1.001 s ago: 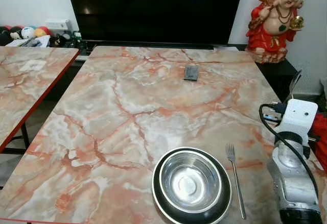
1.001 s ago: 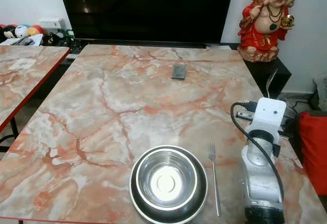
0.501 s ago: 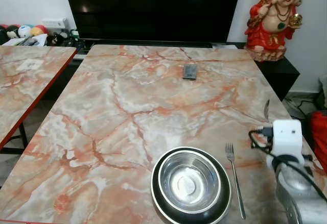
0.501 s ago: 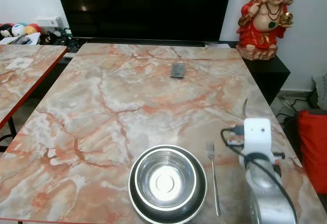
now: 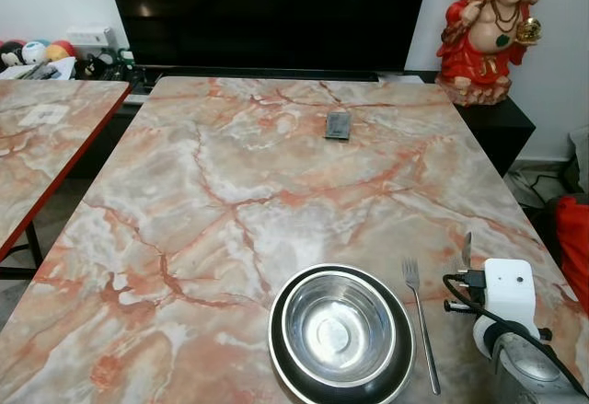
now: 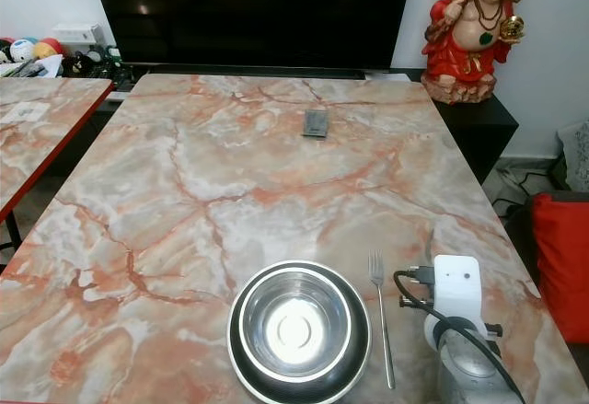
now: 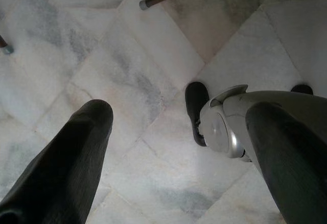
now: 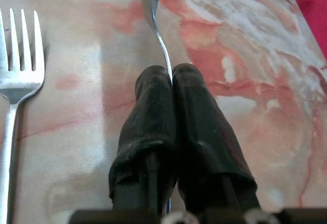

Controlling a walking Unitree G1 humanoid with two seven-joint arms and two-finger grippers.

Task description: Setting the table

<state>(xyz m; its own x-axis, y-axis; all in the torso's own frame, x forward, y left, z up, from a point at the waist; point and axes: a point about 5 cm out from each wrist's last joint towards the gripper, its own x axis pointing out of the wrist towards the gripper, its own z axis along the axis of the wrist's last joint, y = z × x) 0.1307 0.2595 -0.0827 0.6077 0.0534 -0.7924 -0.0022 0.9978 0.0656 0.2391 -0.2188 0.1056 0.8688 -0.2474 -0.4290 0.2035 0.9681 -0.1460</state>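
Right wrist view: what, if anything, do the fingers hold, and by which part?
A slim metal utensil, likely a spoon, pinched by its thin handle between the right gripper's shut fingers.

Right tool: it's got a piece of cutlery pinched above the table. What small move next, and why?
Probably lower it onto the table just right of the fork. The right tool is shut on the utensil, which hangs over bare marble beside the fork, with the bowl already placed left of the fork.

Orange-veined marble table (image 5: 230,174); red figurine (image 5: 485,31); silver bowl (image 5: 339,328).
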